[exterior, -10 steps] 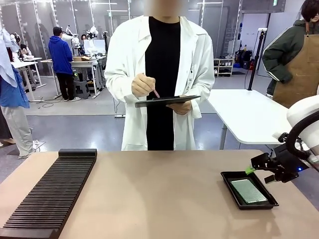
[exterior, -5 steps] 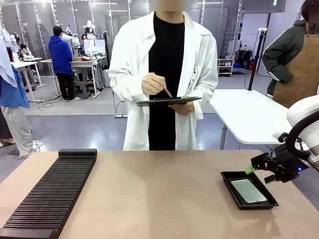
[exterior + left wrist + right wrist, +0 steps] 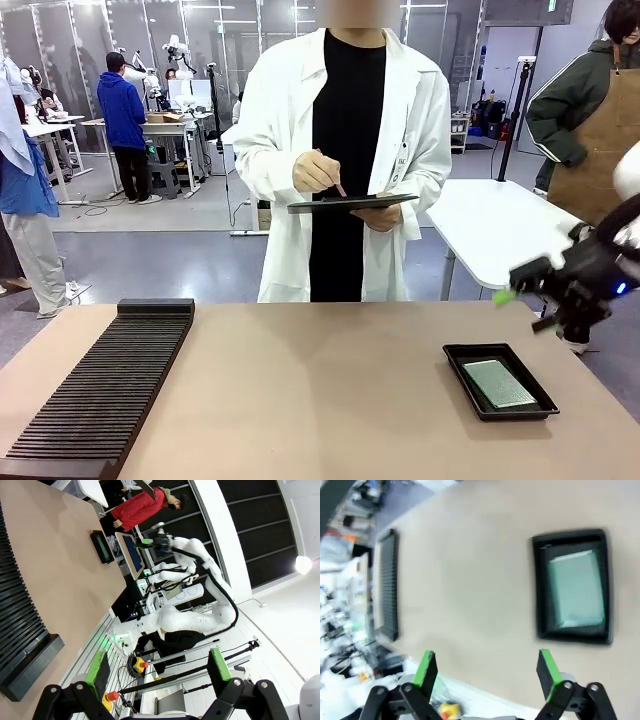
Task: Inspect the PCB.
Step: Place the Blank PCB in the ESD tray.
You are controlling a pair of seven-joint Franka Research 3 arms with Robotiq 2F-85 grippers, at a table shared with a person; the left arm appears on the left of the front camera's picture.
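Note:
The green PCB [image 3: 498, 383] lies flat in a shallow black tray [image 3: 470, 352] at the table's right. My right gripper [image 3: 522, 306] hangs open and empty above the tray's far side, clear of it. In the right wrist view the PCB [image 3: 576, 594] and its tray [image 3: 572, 536] sit well beyond my open right gripper [image 3: 486, 672], slightly blurred. Nothing is between the green pads of my open left gripper [image 3: 157, 672], which is off the table's edge; far off lie the tray [image 3: 98, 547] and the PCB [image 3: 104, 546].
A long black slotted rack [image 3: 100, 390] runs along the table's left side. A person in a white coat stands at the far edge, writing with a pen on a grey clipboard [image 3: 350, 203]. A white table [image 3: 500, 230] stands behind at right.
My right gripper has lifted up and back from just above the tray's far edge. The person with the clipboard has stepped a little to the right.

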